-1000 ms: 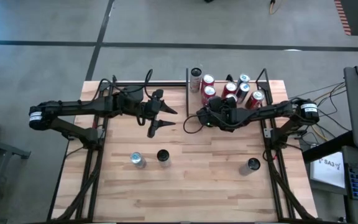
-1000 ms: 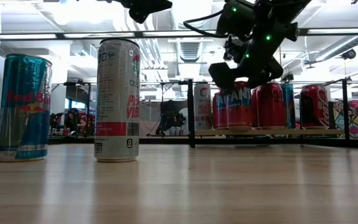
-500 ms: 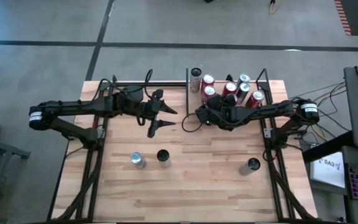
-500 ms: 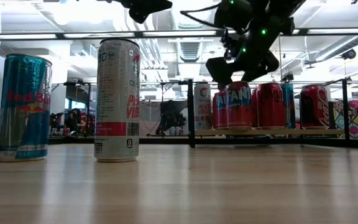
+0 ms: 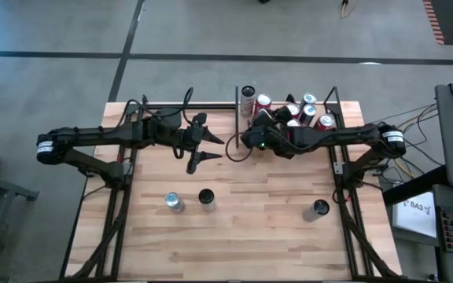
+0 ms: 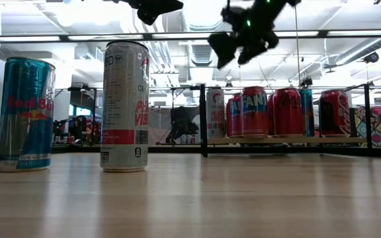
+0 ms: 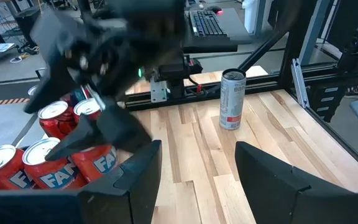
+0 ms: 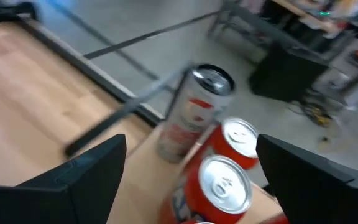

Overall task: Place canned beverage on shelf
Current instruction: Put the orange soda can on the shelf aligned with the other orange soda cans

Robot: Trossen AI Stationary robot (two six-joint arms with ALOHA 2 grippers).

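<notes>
My right hand (image 5: pixel 250 137) hangs wide open and empty above the shelf (image 5: pixel 327 101); I'd lift clear of the red cans (image 5: pixel 263 102) before seeking another

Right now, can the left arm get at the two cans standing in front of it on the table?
Probably yes. The left gripper is open and empty, and only bare table lies between it and the silver can and the dark-topped can.
</notes>
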